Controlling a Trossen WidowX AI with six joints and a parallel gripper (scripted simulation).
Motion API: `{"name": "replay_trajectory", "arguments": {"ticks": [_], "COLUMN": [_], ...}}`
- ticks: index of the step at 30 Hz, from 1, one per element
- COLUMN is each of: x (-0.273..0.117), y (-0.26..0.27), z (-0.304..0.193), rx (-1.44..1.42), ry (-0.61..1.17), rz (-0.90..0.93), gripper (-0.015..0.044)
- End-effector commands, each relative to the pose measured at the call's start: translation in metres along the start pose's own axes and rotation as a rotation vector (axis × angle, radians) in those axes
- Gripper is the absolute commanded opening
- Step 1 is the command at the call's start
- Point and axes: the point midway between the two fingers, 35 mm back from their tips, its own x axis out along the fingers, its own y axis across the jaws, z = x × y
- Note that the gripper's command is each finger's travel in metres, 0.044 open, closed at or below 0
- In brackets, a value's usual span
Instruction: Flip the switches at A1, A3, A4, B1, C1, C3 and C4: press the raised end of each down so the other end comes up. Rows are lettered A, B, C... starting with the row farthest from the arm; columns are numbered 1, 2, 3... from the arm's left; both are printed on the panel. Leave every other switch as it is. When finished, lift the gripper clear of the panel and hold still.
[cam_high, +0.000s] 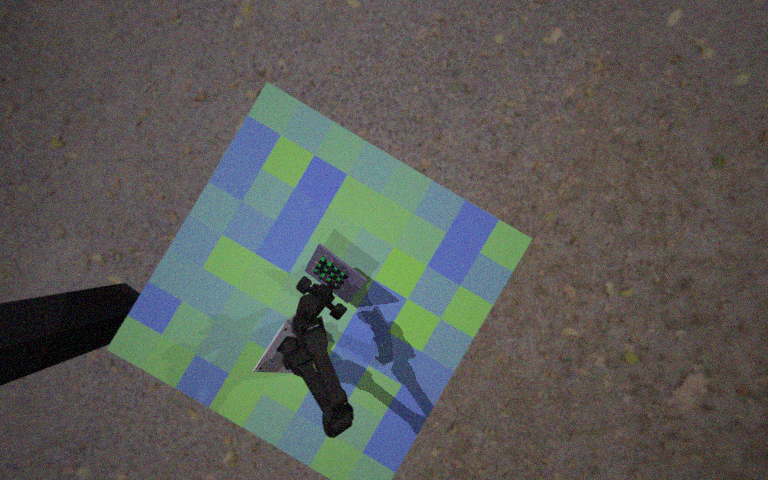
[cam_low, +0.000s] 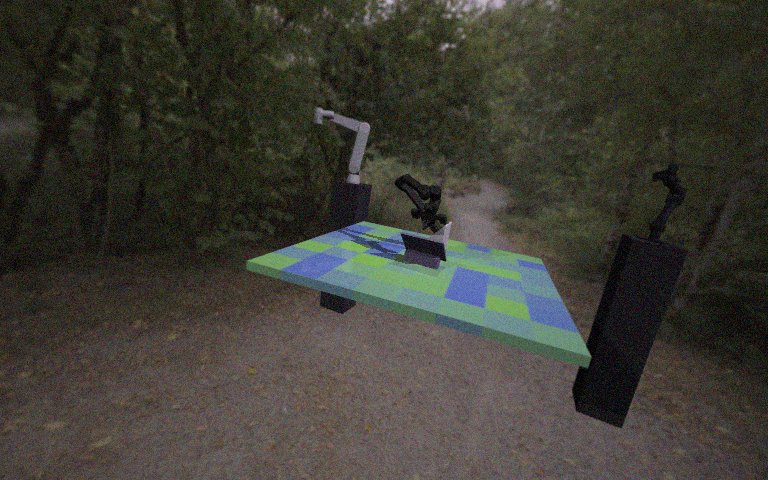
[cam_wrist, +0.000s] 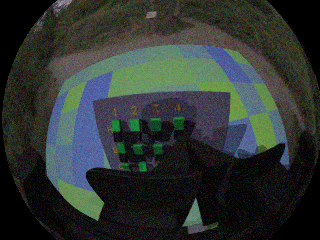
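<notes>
The tilted dark panel (cam_high: 356, 284) (cam_low: 423, 247) (cam_wrist: 212, 106) stands in front of the arm. In the wrist view, green and black switches A1 (cam_wrist: 116, 125), A2 (cam_wrist: 134, 125), A3 (cam_wrist: 156, 124) and A4 (cam_wrist: 178, 123) show in the far row. B1 (cam_wrist: 121, 148), B2 (cam_wrist: 138, 149), B3 (cam_wrist: 158, 148), C1 (cam_wrist: 125, 167) and C2 (cam_wrist: 143, 166) show below them. I cannot tell which ends are raised. My gripper (cam_wrist: 183, 140) (cam_high: 328, 290) is shut and empty, over the panel's near right part. It hides B4, C3 and C4. Contact with a switch cannot be told.
The patchwork table (cam_high: 368, 198) (cam_low: 390, 277) carries the panel and a pale base plate (cam_high: 271, 360) under my arm. A white arm (cam_low: 357, 147) and another dark arm (cam_low: 671, 195) stand on black pedestals beyond the table's edges.
</notes>
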Motion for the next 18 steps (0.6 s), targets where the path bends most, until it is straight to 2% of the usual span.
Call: {"name": "replay_trajectory", "arguments": {"ticks": [1, 18], "x": [0.025, 0.036], "y": [-0.003, -0.004], "z": [-0.002, -0.002], "rx": [-0.008, -0.009], "ry": [0.025, 0.025], "rz": [-0.005, -0.007], "gripper": [0.0000, 0.0000]}}
